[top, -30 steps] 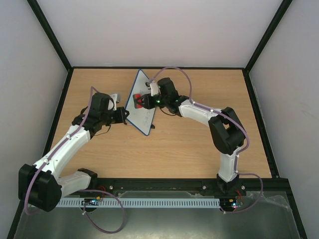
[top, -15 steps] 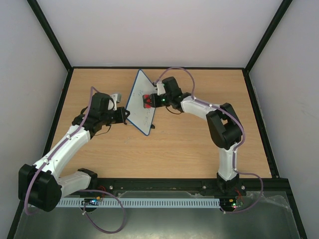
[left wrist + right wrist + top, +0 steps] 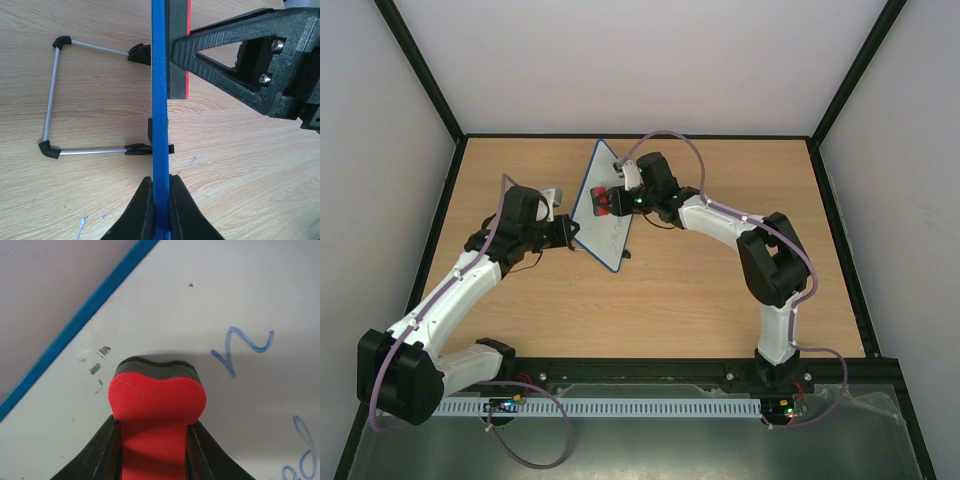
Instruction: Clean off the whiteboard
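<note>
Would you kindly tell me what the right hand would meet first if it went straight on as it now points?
The whiteboard: the red eraser in the right hand points at its white face, and its dark felt seems to be touching it, though depth is unclear.

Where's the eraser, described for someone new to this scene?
On the wooden table, find the white board with the blue rim, propped up near the far middle. Against its written face, gripped in the right hand, sits a small red foam block with a black felt layer; it is the only red thing there.
</note>
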Controlling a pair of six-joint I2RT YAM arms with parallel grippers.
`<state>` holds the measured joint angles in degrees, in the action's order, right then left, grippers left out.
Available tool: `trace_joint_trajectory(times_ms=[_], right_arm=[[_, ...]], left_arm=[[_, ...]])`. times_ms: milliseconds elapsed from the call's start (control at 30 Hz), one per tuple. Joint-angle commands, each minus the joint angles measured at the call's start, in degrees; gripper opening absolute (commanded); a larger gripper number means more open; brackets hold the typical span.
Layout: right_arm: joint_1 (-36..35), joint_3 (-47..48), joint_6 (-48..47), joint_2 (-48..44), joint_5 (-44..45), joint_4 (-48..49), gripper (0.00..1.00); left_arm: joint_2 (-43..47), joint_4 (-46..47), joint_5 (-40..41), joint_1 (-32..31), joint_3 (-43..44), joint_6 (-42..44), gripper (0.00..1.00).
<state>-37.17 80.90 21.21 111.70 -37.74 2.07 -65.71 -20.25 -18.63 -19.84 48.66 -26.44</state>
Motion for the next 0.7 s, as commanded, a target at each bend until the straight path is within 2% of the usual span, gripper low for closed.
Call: trace_joint_trajectory(times_ms=[0,200,467,667], right_arm=[[-1.43,-4.30,-2.09,5.84,-1.33,-2.82,0.02],[-6.06,-9.38,-5.27,-1.38,-3.74,-0.79,0.02],[-11.47,-10.56,0.99,-6.13,-6.16,1.72,0.02],[-9.64,-6.94,1.82,-1.00,2.03,-2.06,0.02]], left_arm=[[-2.92,-1.75,-6.15,-1.79,-2.23,2.55,0.02],[-3.11,-1.48,-6.06,-1.70,-2.33,2.44,0.02],[-2.93,-1.89,-5.89,-1.44,-2.30,2.44,0.02],[-2.85,-2.08,-5.92,-1.35,-2.09,2.45,0.02]])
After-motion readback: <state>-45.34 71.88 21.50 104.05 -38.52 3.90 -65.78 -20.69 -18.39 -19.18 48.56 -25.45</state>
